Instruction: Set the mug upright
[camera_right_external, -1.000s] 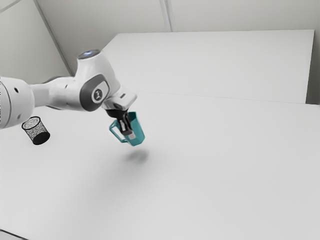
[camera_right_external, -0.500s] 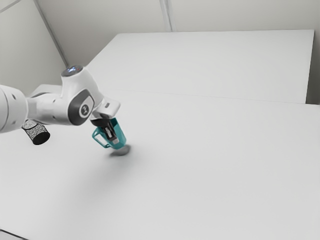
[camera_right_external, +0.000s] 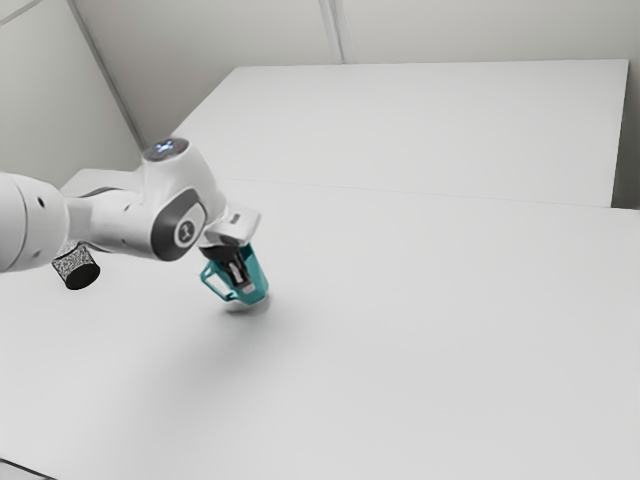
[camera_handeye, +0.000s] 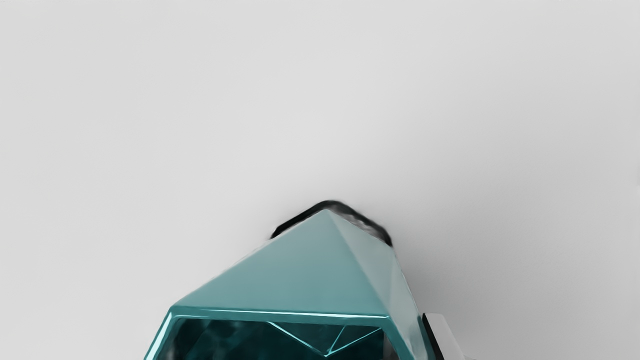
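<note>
Pinched the teal mug in the black pincer, at 8 o'clock from the centre of the exterior view. Held the mug tilted, not upright, with its mouth leaning toward 11 o'clock and its base toward 5 o'clock. Directed the pincer toward 5 o'clock, down along the mug's side. Kept the handle clear of the grip, projecting from the mug toward 9 o'clock. Positioned the base close above or against the white worktop; could not determine contact. Cast a soft shadow just beside the base, toward 7 o'clock. Extended the white arm into the exterior view from 9 o'clock. Placed a speckled container with a black bottom well apart from the mug, at 9 o'clock, partly hidden behind the arm. Showed a thin dark line near the corner of the exterior view, between 7 and 8 o'clock from the mug. In the wrist view, presented the angular rim, the dark interior and the faceted outer wall, narrowing toward the base. Set one light-faced fingertip along the outer wall there. Left a dark edge visible around the far end of the mug, near the base.
</note>
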